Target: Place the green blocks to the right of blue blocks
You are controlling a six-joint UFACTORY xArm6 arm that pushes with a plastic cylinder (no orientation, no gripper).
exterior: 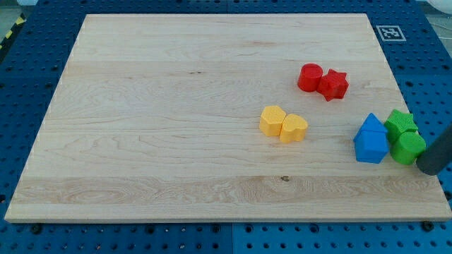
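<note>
Pale wooden board lying on blue pegboard table.

Blue house-shaped blocks sitting near board's right edge.

Green blocks, star above cylinder, touching blue pair's right side; placement looking essentially met.

Yellow pair, red pair lying apart, uninvolved.

My tip, no fingers, resting just right of green cylinder, likely from nudging it leftward.

Bright, even overhead light; the pale wooden board shows no glare, blocks cast faint short shadows toward six o'clock. Focus stays sharp throughout.
</note>
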